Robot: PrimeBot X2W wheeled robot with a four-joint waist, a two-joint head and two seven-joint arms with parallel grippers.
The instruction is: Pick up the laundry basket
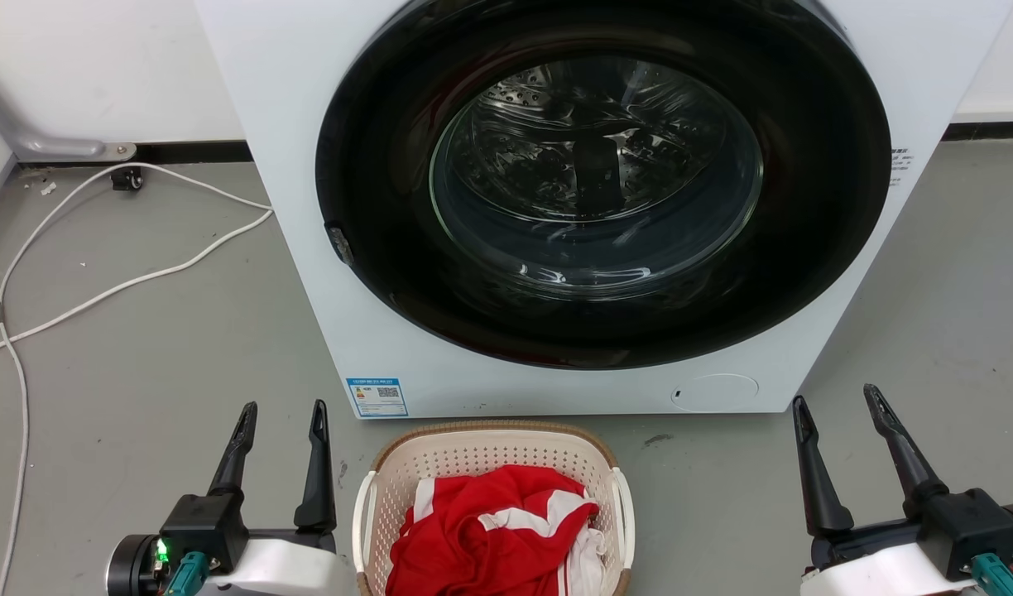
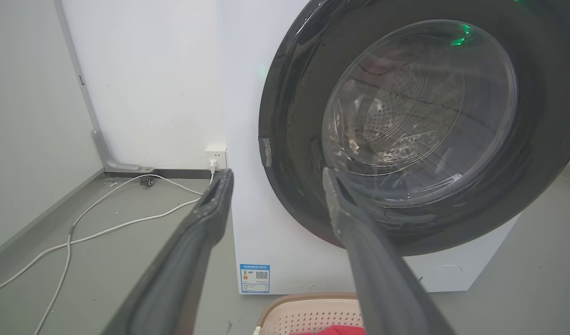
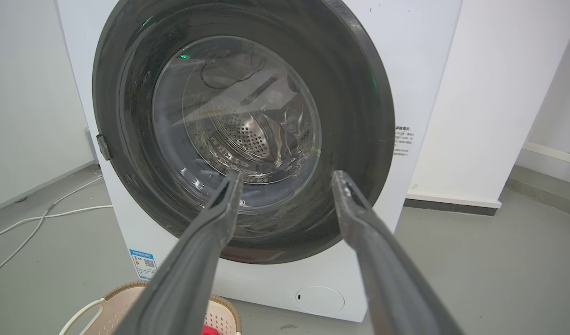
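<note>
**Head view.** Left gripper [image 1: 283,406], at 7 o'clock of the frame: the two dark fingers stand apart with nothing between them, tips pointing toward 12 o'clock. Right gripper [image 1: 834,394], at 5 o'clock: fingers likewise spread and empty, leaning slightly toward 11 o'clock.

Between the two, at 6 o'clock, the laundry basket [image 1: 473,459] rests on the grey floor [image 1: 142,372]. It touches neither gripper and lies nearer the left one. Its near end is cut off by the frame edge. A white handle [image 1: 362,513] runs down each short side. Inside is a heaped red garment [image 1: 482,530] with white stripes.

The tan far rim of the basket lies just before the base of the white washer [image 1: 291,248], which takes up 12 o'clock. The metal drum shows through the glass of its round dark door [image 1: 804,248]. A blue label [image 1: 376,397] sits at the lower corner of the washer front, at 11 o'clock from the basket. A white cable [image 1: 126,285] trails over the floor from 9 to 10 o'clock.

**Wrist views.** Each pair of fingers is parted, framing the washer door. The basket rim appears at 6 o'clock in the left wrist view and at 7 o'clock in the right wrist view.
</note>
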